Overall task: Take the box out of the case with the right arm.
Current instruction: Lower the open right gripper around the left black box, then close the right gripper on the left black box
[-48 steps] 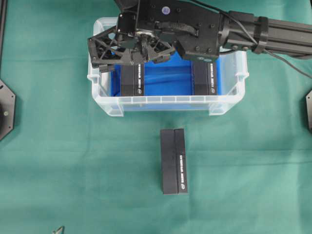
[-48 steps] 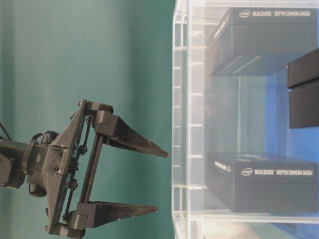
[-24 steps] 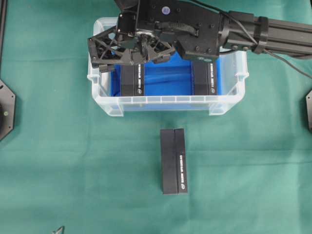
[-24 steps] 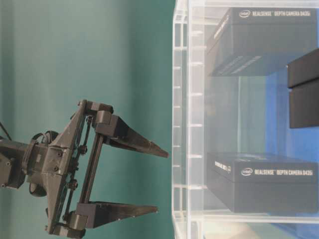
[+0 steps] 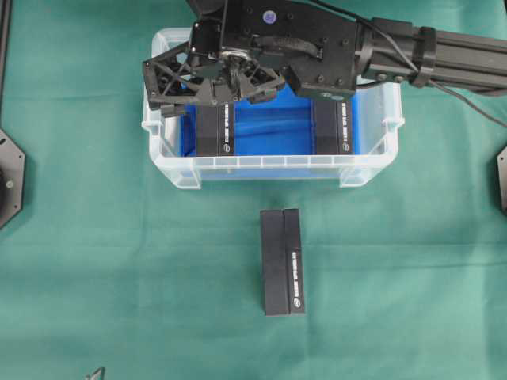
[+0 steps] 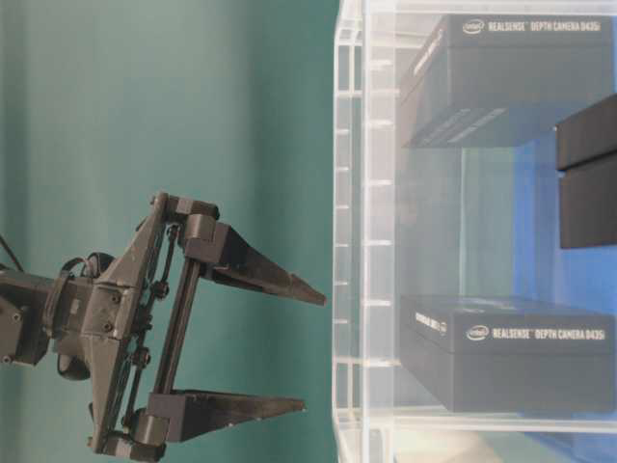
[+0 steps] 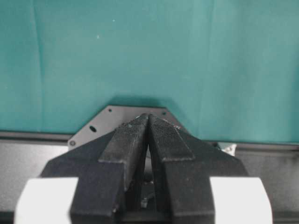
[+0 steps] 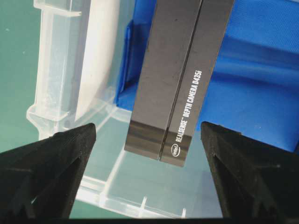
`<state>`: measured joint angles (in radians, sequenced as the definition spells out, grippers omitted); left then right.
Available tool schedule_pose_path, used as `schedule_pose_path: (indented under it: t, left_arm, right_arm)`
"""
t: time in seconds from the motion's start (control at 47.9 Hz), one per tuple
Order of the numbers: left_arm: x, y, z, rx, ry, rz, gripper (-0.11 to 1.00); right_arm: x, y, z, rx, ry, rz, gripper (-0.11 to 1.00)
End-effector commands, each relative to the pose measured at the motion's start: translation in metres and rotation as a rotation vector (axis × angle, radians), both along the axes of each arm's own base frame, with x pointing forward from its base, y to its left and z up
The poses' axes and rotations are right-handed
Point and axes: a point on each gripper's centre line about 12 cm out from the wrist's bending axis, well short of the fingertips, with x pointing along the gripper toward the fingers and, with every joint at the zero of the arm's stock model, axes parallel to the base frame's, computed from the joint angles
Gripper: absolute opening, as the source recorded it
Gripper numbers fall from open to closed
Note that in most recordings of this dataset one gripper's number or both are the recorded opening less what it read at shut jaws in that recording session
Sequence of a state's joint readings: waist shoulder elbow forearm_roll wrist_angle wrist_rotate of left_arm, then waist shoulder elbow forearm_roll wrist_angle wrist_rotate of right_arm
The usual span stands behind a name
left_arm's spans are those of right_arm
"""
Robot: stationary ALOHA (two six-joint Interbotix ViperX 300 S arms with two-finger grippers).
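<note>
The clear case [image 5: 269,167] with a blue bottom holds two black boxes, one at the left [image 5: 215,131] and one at the right [image 5: 337,127]. My right gripper [image 5: 215,99] hangs open over the left box, above the case rim. In the table-level view this gripper [image 6: 313,352] is apart from the case wall [image 6: 349,241], its fingers in line with the lower box [image 6: 506,352]. The right wrist view shows that box [image 8: 177,79] between and beyond the wide-spread fingertips [image 8: 70,158], untouched. My left gripper [image 7: 148,116] is shut on nothing over green cloth.
A third black box [image 5: 283,261] lies on the green cloth in front of the case. The right arm [image 5: 444,55] reaches in from the right across the case's back. Black mounts sit at the left edge [image 5: 9,178] and the right edge [image 5: 502,178].
</note>
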<state>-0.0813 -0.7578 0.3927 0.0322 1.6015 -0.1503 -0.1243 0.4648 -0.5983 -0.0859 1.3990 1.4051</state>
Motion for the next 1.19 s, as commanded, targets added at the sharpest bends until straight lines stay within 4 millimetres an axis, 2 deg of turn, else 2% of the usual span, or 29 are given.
schedule_pose_path:
  t: [0.0,0.668,1.169]
  left_arm:
    - [0.001,0.0,0.008,0.0,-0.026,-0.003,0.0]
    - [0.001,0.0,0.008,0.0,-0.028,-0.003,0.0]
    - [0.002,0.0,0.008,-0.001,-0.025,-0.001,0.0]
  right_arm:
    - [-0.001,-0.001,0.017,-0.011,-0.043,0.001,0.94]
    - [0.002,-0.007,0.006,-0.041,-0.021,-0.009,0.94]
    - [0.003,-0.012,-0.027,-0.037,0.013,-0.01,0.94]
